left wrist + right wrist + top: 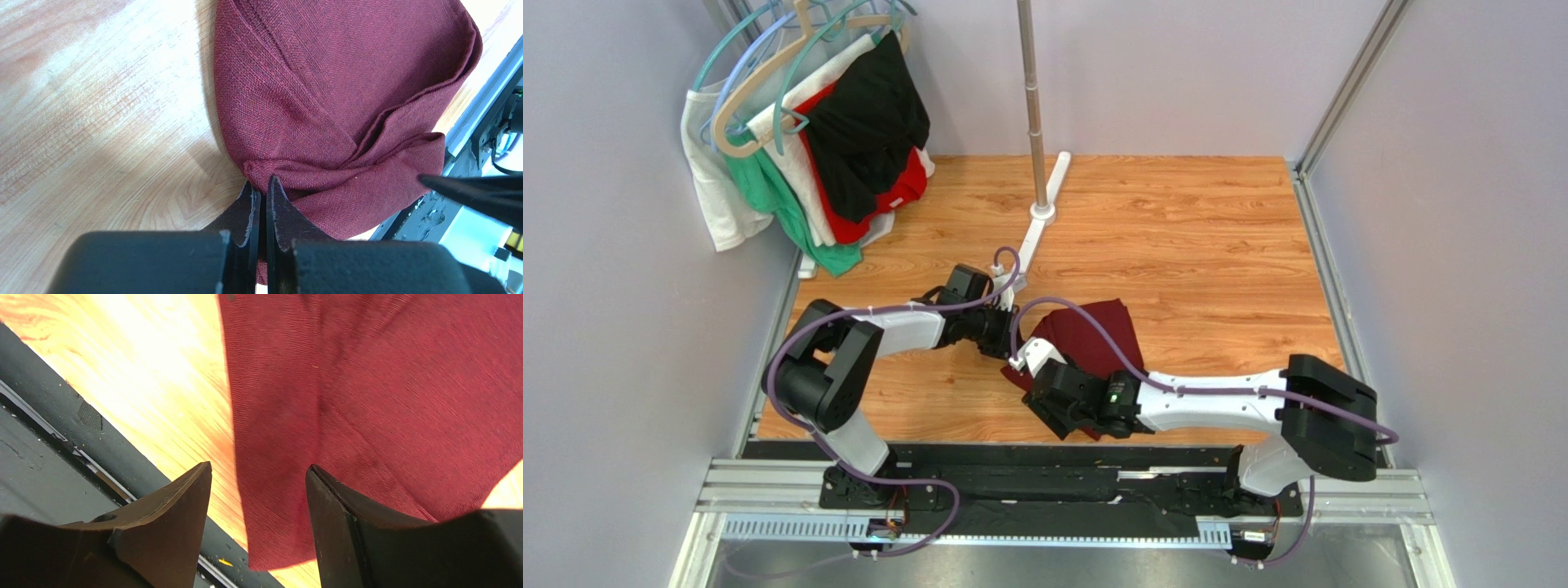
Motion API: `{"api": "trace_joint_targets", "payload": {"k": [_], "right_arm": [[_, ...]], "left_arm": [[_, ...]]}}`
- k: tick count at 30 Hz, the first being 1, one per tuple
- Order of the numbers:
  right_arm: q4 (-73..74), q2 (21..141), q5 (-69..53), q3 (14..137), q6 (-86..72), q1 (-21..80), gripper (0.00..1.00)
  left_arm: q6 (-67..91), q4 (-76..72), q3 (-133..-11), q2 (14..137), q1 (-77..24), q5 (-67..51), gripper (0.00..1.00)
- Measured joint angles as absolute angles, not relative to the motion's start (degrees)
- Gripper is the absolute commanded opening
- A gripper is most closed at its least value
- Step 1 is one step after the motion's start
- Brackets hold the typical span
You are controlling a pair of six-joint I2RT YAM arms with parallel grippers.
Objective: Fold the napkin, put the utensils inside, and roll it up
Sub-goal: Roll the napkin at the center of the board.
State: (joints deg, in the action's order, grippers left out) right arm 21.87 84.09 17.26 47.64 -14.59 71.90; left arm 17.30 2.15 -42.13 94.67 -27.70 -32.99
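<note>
- Nearest the bases, the right fingers (344,508) are spread apart and hold nothing. They are poised over the near edge of the napkin (380,386), probably so that this edge can be taken next.
- The napkin is laid on the table (1210,245) between the two arms, gathered in loose overlapping folds rather than flattened.
- Its left corner is pinched between the clenched left fingers (273,208), judged to be held so that the cloth is anchored while the other side is handled.
- The layered folds and the pinched corner are shown only by the left wrist view, and the gap between the right fingers only by the right wrist view. In the top view both are hidden by the arms.
- No spoon is seen in any view, so its place cannot be told.
- Farthest back, garments (830,135) are hung on hangers, well apart from the napkin.
</note>
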Motion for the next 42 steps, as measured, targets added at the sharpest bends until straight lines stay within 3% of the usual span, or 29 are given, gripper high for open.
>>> {"api": "trace_joint_targets", "payload": {"k": [15,18,20,25,28,29,31,34,37,42], "right_arm": [[17.28,91.88,22.24,47.64,-12.58,73.97,0.57],[16.69,92.31,22.48,47.68,-12.71,73.97,0.48],[16.14,92.71,22.35,47.77,-13.28,73.84,0.27],[15.73,93.25,21.41,47.92,-14.63,72.27,0.05],[15.53,93.12,20.16,47.97,-15.16,71.53,0.0],[15.44,93.01,19.57,47.97,-15.22,71.29,0.0],[15.2,92.82,18.2,47.94,-15.38,70.61,0.0],[14.04,92.05,14.85,47.37,-15.94,69.14,0.0],[12.21,90.43,9.58,45.82,-16.93,66.76,0.0],[9.78,88.18,-2.72,43.27,-18.48,61.78,0.0]], "left_arm": [[17.26,3.68,-43.2,95.18,-27.7,-33.01,0.0],[17.23,3.86,-43.33,95.26,-27.7,-33.15,0.0],[17.23,3.86,-43.33,95.26,-27.68,-33.17,0.0],[17.23,3.88,-43.33,95.2,-27.66,-33.12,0.0],[17.43,4.27,-43.29,94.54,-27.66,-32.23,0.2],[17.56,4.51,-43.24,94.08,-27.66,-31.83,0.35],[17.89,5.17,-43.05,92.58,-27.66,-30.79,0.48],[19.09,7.4,-42.87,87.96,-27.64,-28.32,0.79],[19.73,9.72,-42.87,82.11,-27.05,-25.58,0.86],[21.41,10.85,-41.1,73.12,-23.7,-21.56,0.87]]}}
